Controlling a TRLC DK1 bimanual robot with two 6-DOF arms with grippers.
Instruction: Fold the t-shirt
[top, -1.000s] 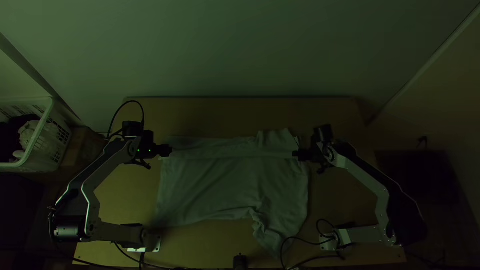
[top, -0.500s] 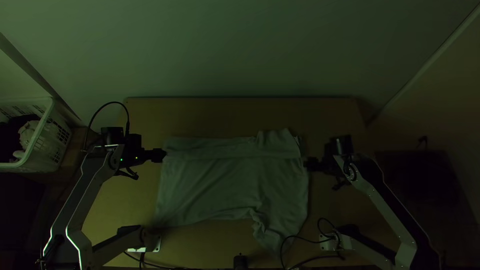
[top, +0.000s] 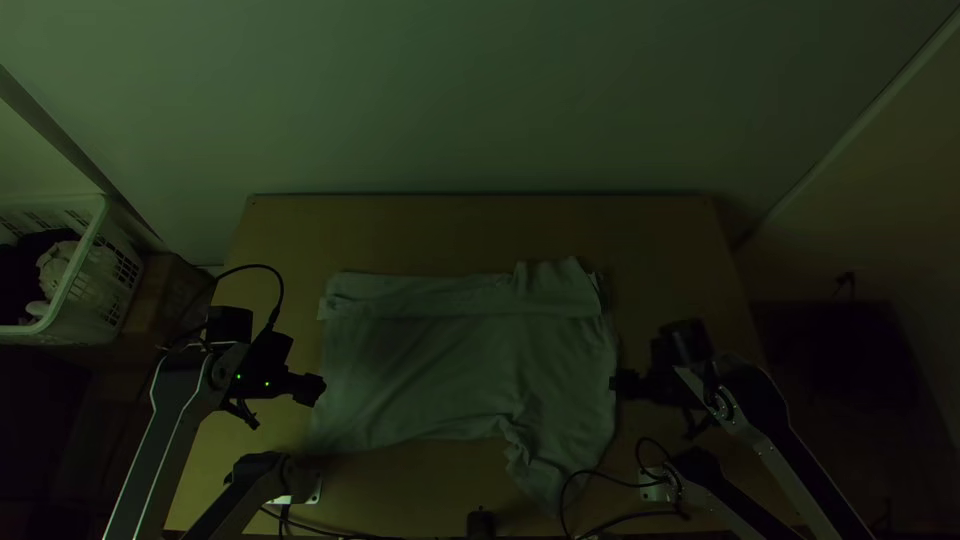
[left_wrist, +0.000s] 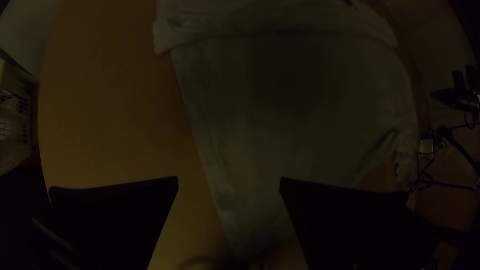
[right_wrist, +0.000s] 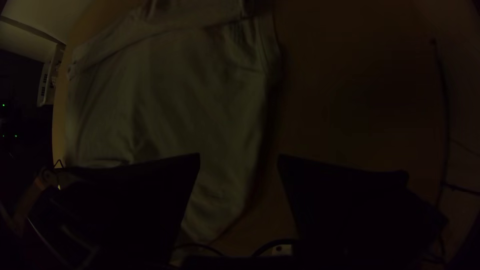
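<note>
With twelve o'clock at the wooden table's (top: 480, 232) far edge, I see the t-shirt (top: 440, 375) spread across its middle, partly folded. My worry is the whole shirt twisting askew, if one side gets pulled harder than the other. From the left gripper (left_wrist: 229, 181), the shirt lies towards three o'clock, its side edge just beside the fingertips; from the right gripper (right_wrist: 239, 157), it lies towards nine. Both have their fingers spread wide, gripping nothing. The folded band (top: 430, 304) along twelve could slip open if only its top layer gets pinched. Down at five, the rumpled sleeve (top: 545, 468) could leave a lump if folded under as it is, and the thin black cable (top: 598, 475) beside it might snag.
</note>
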